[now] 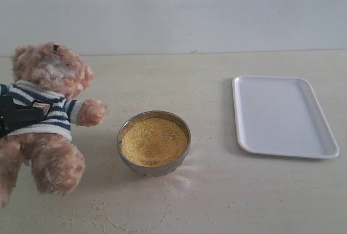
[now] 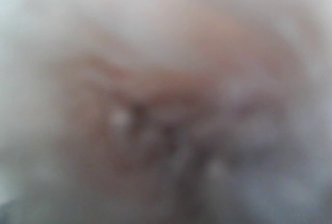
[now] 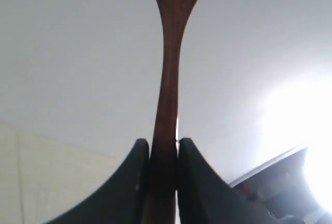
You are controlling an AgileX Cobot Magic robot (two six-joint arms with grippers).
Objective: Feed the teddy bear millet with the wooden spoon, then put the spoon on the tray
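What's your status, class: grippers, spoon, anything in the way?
Left gripper clamped on teddy bear, at torso. Right gripper shut on wooden spoon handle. Nothing between millet and bear; tray bare.

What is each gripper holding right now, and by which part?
The right gripper clamps the wooden spoon by its handle. The left gripper appears to grip the teddy bear at its striped torso.

The millet (image 1: 153,141) sits in the bowl (image 1: 154,170), teddy bear (image 1: 51,77) to its left, tray (image 1: 282,115) to its right.
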